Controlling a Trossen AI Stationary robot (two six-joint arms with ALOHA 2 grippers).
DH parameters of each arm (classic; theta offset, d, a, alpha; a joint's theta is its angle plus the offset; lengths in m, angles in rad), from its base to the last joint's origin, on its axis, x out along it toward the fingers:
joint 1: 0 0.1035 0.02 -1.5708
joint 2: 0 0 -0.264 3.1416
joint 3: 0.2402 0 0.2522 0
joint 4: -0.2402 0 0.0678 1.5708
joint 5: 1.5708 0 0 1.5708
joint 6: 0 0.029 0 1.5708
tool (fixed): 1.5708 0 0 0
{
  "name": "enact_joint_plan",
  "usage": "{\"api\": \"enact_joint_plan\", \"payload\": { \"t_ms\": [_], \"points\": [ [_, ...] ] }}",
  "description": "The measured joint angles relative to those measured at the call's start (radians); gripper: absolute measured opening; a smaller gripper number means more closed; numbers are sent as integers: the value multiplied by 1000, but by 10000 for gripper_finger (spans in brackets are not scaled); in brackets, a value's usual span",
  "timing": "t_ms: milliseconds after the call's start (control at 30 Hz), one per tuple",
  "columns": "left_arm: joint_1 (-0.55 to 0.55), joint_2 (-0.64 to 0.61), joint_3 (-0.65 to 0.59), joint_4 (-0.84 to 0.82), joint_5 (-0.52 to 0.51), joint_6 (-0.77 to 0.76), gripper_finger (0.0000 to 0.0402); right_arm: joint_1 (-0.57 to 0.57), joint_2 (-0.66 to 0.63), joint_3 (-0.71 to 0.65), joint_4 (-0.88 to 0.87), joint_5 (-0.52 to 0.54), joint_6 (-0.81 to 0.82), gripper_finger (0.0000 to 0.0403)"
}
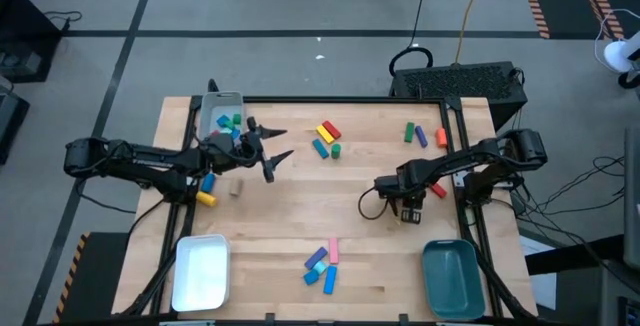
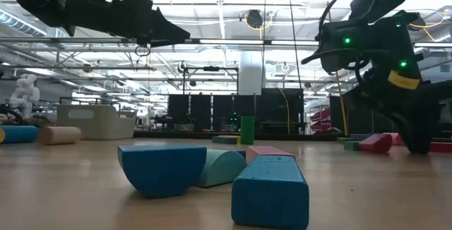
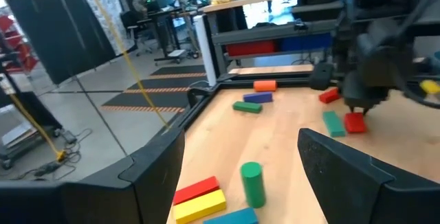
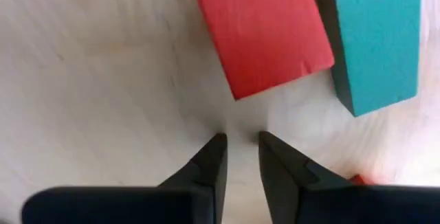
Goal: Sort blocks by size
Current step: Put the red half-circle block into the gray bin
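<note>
Wooden surface (image 1: 300, 216) carries three trays; right gripper (image 4: 240, 157) jaws nearly closed, empty, beside one red block (image 4: 261, 28); left gripper (image 1: 275, 151) jaws open.

The left arm reaches in from the table's left side, held above the surface, its wrist roughly level. The left gripper (image 1: 277, 153) points toward the table's middle with its two fingers (image 3: 155, 176) spread well apart and nothing between them. The right arm comes in from the right edge, bent at the elbow, wrist turned downward. The right gripper (image 1: 408, 211) points straight down, its fingers (image 4: 210, 165) drawn nearly together, only a narrow gap between the tips, nothing clasped.
</note>
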Motion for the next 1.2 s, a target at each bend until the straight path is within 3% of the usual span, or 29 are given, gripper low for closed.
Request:
{"api": "enact_joint_plan", "payload": {
  "t_ms": [300, 533, 733, 1200],
  "points": [
    [-26, 0, 0, 3, 3, 7, 286, -25, 0, 0, 26, -39, 79, 209],
    [-26, 0, 0, 3, 3, 8, 286, -24, 2, 24, 45, 37, -46, 279],
    [-26, 0, 0, 3, 3, 8, 286, -26, 2, 53, 186, 98, -114, 270],
    [-26, 0, 0, 4, 3, 4, 286, -26, 2, 54, 85, 88, -131, 198]
  ]
}}
